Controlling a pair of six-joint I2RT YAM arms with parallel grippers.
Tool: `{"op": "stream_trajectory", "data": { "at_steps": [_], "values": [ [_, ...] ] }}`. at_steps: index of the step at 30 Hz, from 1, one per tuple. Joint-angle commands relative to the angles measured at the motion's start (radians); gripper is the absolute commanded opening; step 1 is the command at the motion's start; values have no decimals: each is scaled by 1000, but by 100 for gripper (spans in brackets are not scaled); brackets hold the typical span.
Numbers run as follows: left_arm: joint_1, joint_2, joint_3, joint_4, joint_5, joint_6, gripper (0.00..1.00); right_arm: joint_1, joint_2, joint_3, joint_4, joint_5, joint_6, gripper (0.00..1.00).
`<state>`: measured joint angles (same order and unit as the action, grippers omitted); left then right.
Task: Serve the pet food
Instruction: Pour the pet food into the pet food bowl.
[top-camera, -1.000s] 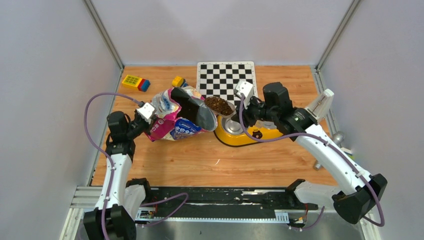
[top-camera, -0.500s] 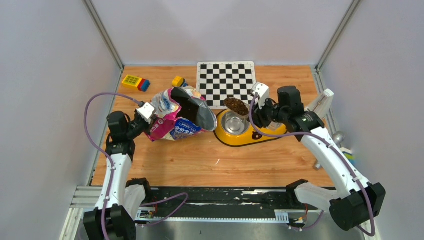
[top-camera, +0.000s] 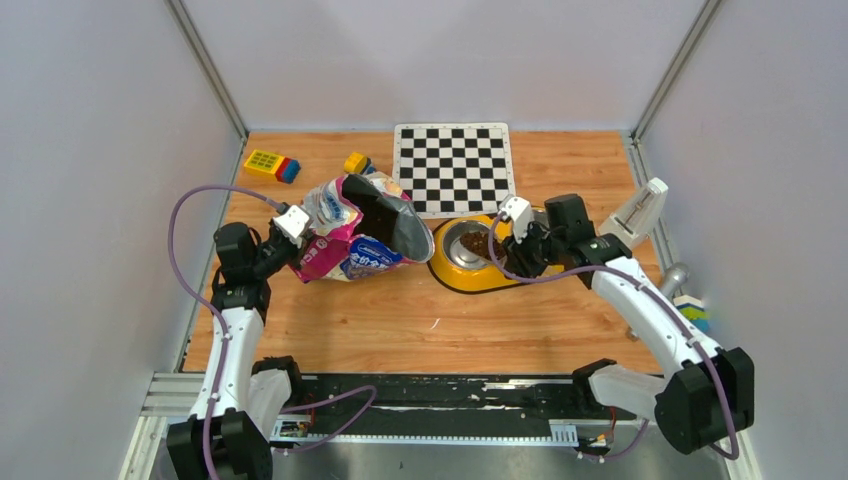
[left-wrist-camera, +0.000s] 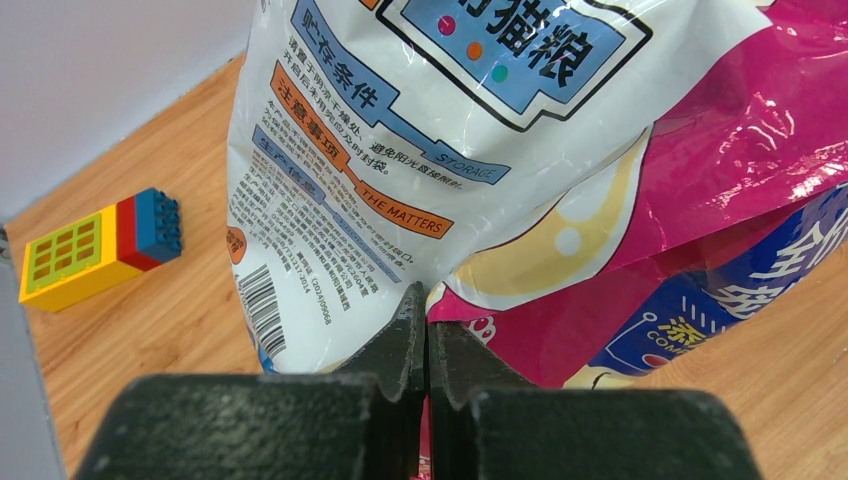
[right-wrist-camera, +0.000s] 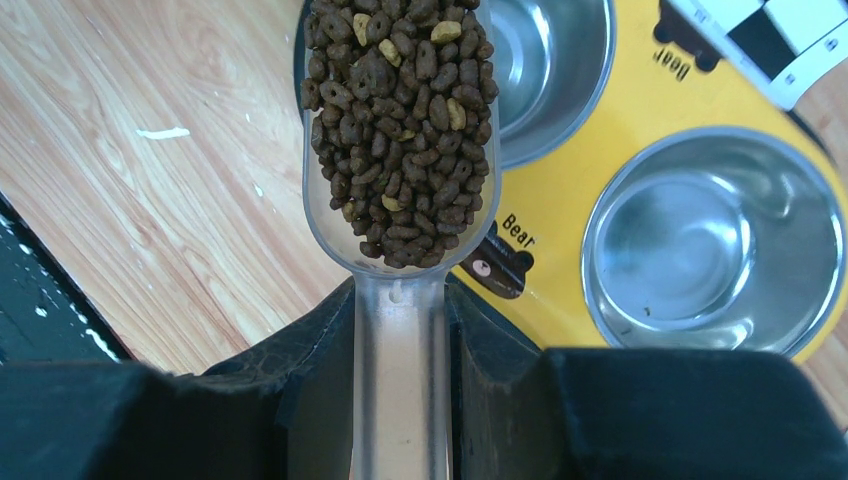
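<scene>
Wooden table top (top-camera: 400, 320) between pale grey walls fills the top view. A black and white checkerboard (top-camera: 452, 168) lies at the upper centre of the frame. Toy blocks (top-camera: 272, 165) lie in the upper left part of the table.

Left of centre stands the glossy cat food bag (top-camera: 355, 235), pink, white and blue, with its dark mouth open toward the right. The left gripper (left-wrist-camera: 427, 300) is at the left side of the bag. In the left wrist view its jaws are pressed together on the lower edge of the bag, where the white panel meets the pink one, and a thin pink strip shows between the fingers.

Right of centre lies the yellow double bowl (right-wrist-camera: 620, 120) with two steel cups (right-wrist-camera: 715, 240) and small bear pictures on it. The right gripper (right-wrist-camera: 400, 330) is closed on the handle of a clear plastic scoop (right-wrist-camera: 400, 270). The scoop is heaped with kibble (right-wrist-camera: 400, 120), small dark brown pellets with some lighter ones among them. In the right wrist view the head of the scoop reaches to the upper centre of the frame and overlaps the left rim of the upper cup. In the top view the kibble sits over the left cup of the bowl, just right of the bag mouth.
</scene>
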<state>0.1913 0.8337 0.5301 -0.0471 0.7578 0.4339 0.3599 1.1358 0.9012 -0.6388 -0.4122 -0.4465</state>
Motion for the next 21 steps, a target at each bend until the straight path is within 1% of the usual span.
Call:
{"op": "stream_trajectory", "data": {
  "at_steps": [1, 11, 21],
  "values": [
    [5, 1, 19, -4, 4, -8, 0, -10, 40, -7, 29, 34, -50, 0],
    [5, -2, 21, -12, 9, -1, 0, -10, 199, 105, -78, 125, -90, 0],
    [6, -1, 20, -17, 14, 2, 0, 14, 297, 248, -260, 219, -134, 0]
  ]
}}
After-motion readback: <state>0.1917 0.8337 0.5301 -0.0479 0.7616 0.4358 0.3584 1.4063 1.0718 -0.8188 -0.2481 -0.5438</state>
